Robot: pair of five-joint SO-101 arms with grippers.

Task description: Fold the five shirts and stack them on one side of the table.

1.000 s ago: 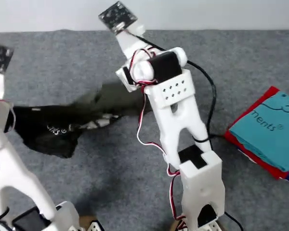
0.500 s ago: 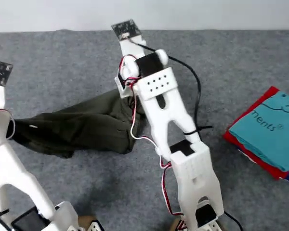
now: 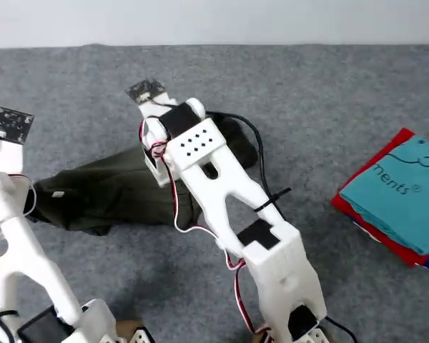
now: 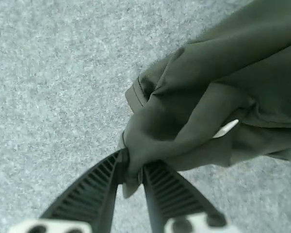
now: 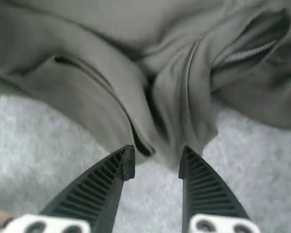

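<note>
Left fingers (image 4: 98,184) pinch olive shirt (image 4: 223,73) (right fingers (image 5: 111,175) apart).

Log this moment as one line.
left gripper: shut on olive shirt | right gripper: open, over shirt | folded stack: apart, untouched

Right claw (image 5: 155,162): jaws apart, gap free; bunched olive shirt (image 5: 150,73) just ahead of the tips bars the way forward; bare table (image 5: 34,141) beneath and either side.
Left claw (image 4: 131,170): jaws filled by shirt fold; bare table beside.
Folded stack (image 3: 397,196): well apart from both.
</note>
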